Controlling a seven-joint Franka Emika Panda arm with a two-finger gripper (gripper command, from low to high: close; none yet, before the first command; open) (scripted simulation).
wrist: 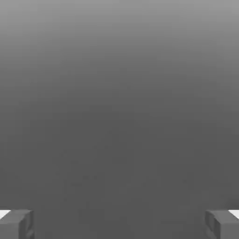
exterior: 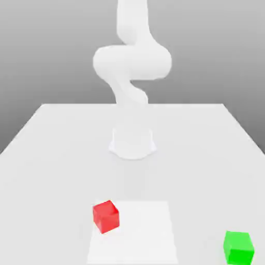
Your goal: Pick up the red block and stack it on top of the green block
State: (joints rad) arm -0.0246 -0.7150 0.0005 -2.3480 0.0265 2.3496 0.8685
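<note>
There's the red block (exterior: 106,217), a small, plain cube in bright red, smooth and matte, turned so that an edge points out and two side faces show, the top a slightly different shade. It's sitting at the corner of a pale square patch (exterior: 140,238) on the white table (exterior: 52,176), over at the exterior view's left, partly across the patch's edge. The green block (exterior: 239,248), just as plain, sits well apart at the exterior view's right, off the patch. And the gripper (wrist: 119,225)? Its fingers stand spread wide, one at each side of the hand view, nothing between them. The red block is clear of its grasp, out in front of the arm's base (exterior: 132,144) on the tabletop.
</note>
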